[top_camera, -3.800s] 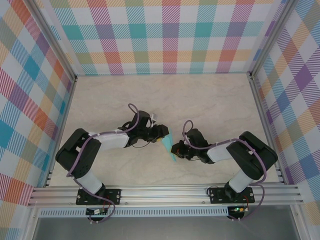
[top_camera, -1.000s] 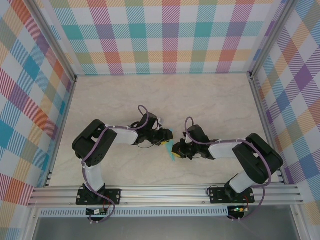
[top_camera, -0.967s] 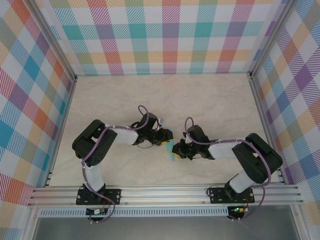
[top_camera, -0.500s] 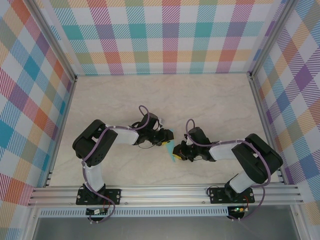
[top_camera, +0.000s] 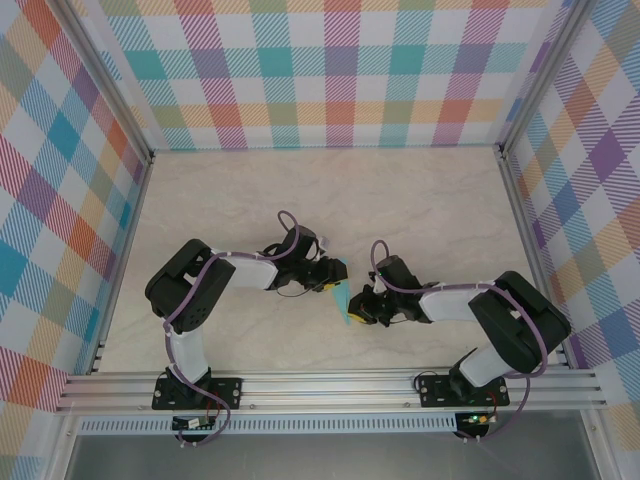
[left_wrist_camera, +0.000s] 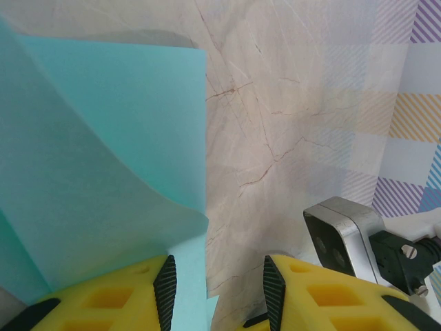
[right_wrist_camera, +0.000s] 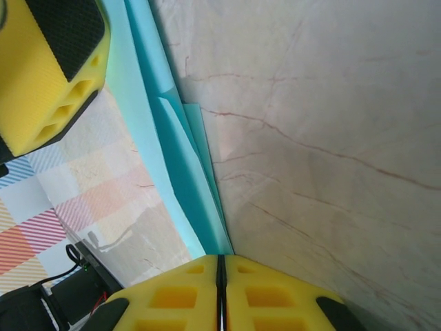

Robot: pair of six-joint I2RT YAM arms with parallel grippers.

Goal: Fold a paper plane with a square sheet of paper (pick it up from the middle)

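The square sheet of paper [top_camera: 342, 298], turquoise and folded into a slim pointed paper-plane shape, stands on edge between my two grippers at mid-table. My right gripper [top_camera: 357, 312] is shut on its lower end; in the right wrist view the stacked layers [right_wrist_camera: 185, 165] run straight into the closed seam of the yellow jaws [right_wrist_camera: 221, 258]. My left gripper [top_camera: 331, 282] is at the sheet's upper end, open. In the left wrist view a broad flap [left_wrist_camera: 103, 138] curves against the left finger [left_wrist_camera: 165, 286] and its edge lies between the jaws [left_wrist_camera: 217, 279], well apart from the right pad.
The marble-look tabletop [top_camera: 420, 210] is walled by plaid panels on three sides, with an aluminium rail [top_camera: 330, 385] along the near edge. A silver camera block [left_wrist_camera: 341, 234] of the other arm sits close to my left fingers.
The right gripper and the lower end of the paper have shifted slightly toward the near edge. The left arm has come down and shifted slightly to the right.
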